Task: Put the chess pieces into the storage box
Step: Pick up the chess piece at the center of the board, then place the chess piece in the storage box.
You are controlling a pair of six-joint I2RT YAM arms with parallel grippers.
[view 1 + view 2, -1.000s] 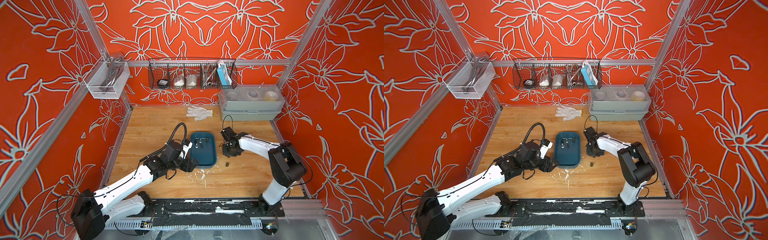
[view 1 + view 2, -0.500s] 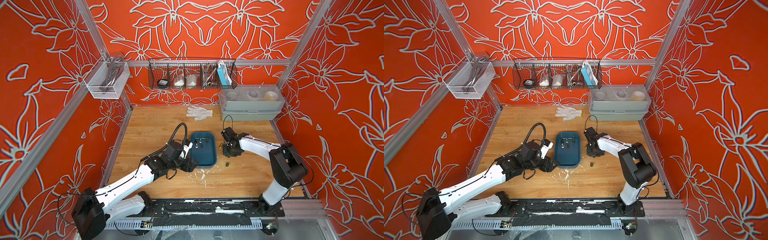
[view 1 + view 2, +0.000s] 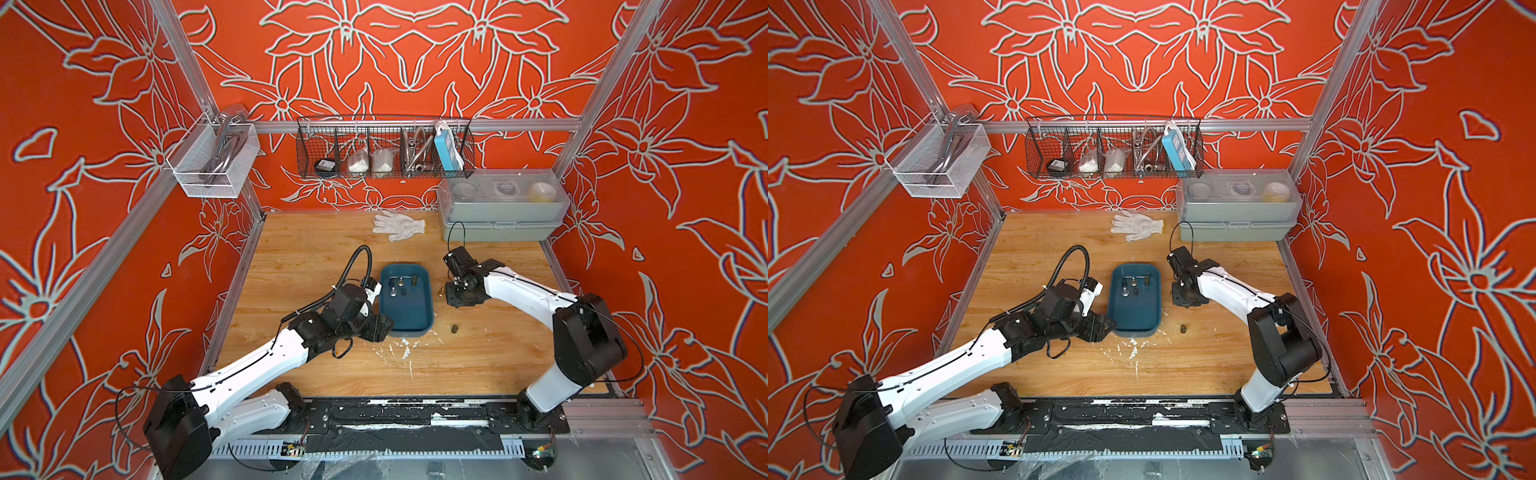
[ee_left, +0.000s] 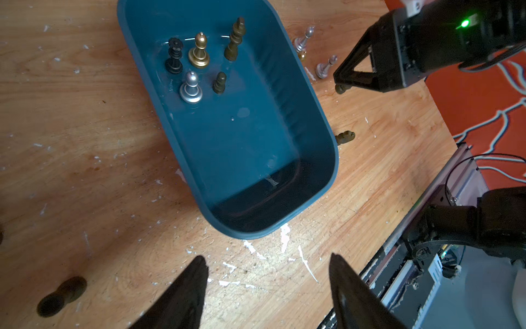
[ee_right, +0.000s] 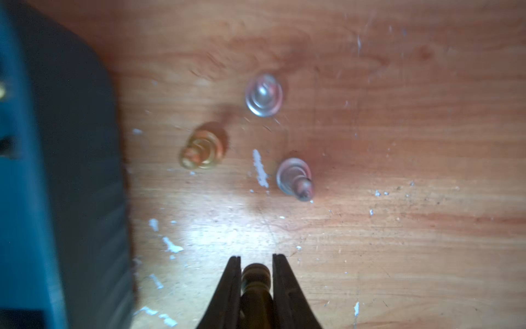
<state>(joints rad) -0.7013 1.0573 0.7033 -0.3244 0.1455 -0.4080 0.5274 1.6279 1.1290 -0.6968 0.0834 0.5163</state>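
One olive piece (image 5: pixel 255 275), pinched between right fingers (image 5: pixel 226 293)

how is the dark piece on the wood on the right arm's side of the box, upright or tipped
Upright: the dark olive piece stands on the wood, beside the storage box.

A white glove (image 3: pixel 399 225) lies on the wooden table (image 3: pixel 307 257) near the back wall (image 3: pixel 374 62), beside a lidded grey box (image 3: pixel 498 216). Higher up hang a black wire basket (image 3: pixel 384 153) and a white mesh basket (image 3: pixel 212 164).
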